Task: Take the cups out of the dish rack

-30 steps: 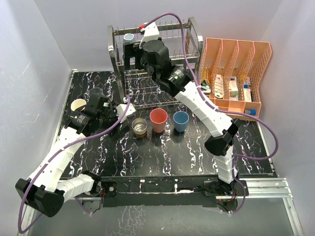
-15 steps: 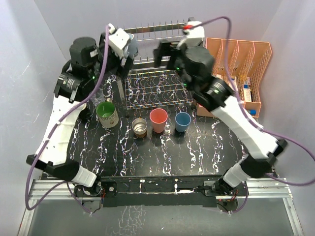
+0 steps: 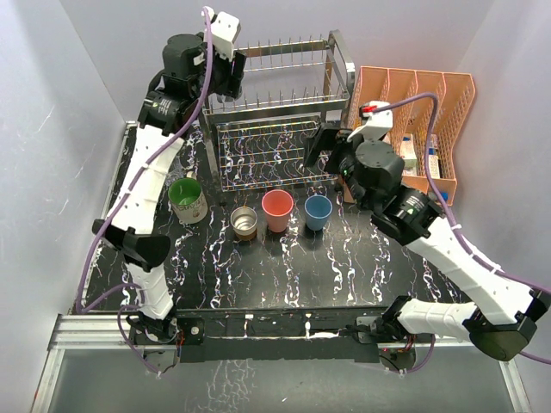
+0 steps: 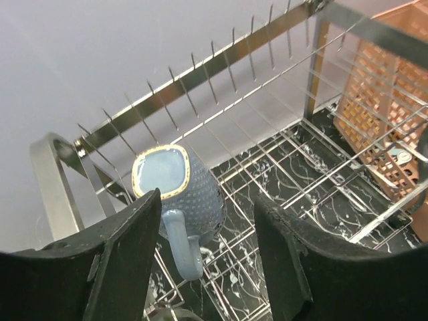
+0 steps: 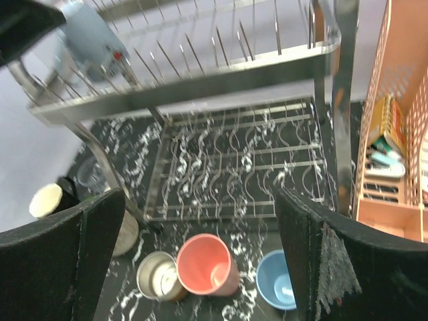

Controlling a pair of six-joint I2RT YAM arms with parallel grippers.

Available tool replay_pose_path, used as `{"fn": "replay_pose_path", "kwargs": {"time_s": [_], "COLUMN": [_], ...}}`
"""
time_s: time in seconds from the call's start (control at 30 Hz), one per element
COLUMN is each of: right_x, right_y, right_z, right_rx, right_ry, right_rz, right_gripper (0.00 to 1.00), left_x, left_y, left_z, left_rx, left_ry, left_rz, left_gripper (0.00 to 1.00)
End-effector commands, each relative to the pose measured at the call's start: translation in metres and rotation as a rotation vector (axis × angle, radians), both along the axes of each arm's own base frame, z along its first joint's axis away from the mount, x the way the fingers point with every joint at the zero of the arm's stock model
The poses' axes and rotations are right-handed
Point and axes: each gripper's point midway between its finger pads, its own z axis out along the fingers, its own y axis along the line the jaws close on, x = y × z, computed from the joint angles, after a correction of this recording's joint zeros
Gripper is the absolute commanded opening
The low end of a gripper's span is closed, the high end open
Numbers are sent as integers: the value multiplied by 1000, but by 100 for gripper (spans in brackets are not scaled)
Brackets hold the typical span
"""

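Observation:
The silver wire dish rack [image 3: 284, 107] stands at the back. A grey-blue handled mug [image 4: 180, 190] sits on its upper tier at the left end. My left gripper [image 4: 207, 267] is open and hovers just above it, empty; in the top view the gripper [image 3: 225, 67] hides the mug. On the table in front of the rack stand a dark green mug [image 3: 188, 200], a brownish metal cup [image 3: 244, 223], a salmon-pink tumbler [image 3: 277, 210] and a light-blue tumbler [image 3: 318, 212]. My right gripper [image 3: 330, 153] is open and empty, in front of the rack's right end, above the tumblers.
An orange slotted organizer [image 3: 413, 129] with small items stands right of the rack. A cream cup [image 5: 47, 199] and a clear glass [image 5: 87, 172] stand on the table left of the rack. White walls close in the left, back and right sides.
My left arm has let go of the green mug on the table and swung up to the rack's top left. My right arm has pulled back from the upper tier to the front right.

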Motion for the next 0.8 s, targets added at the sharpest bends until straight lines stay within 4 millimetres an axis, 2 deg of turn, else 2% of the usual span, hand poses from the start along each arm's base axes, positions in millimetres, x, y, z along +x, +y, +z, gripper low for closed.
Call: {"fn": "replay_pose_path", "kwargs": {"time_s": [0.0,0.3,0.5,0.63,0.77], "right_x": [-5,-8,-10,-10,-10], "right_y": [-6,-7,-9,-8,-9], "right_z": [-9,-16,-16,-17,-20], "right_rx": [47,57,62,63,64], "right_ry": [22,38,37,41,46], "right_rz": [-21,-15,-18,-15,-18], "right_gripper": [98,98,98,98,98], "left_x": [-2,14,16,13,10], "left_y": [20,33,48,42,30], "left_z": [9,-9,-43,-58,-62], "left_rx": [-34,-10,-1,-23,-35], "left_ry": [1,46,179,252,268], "left_rz": [102,152,111,33,-41], "left_gripper": [55,51,46,41,38]}}
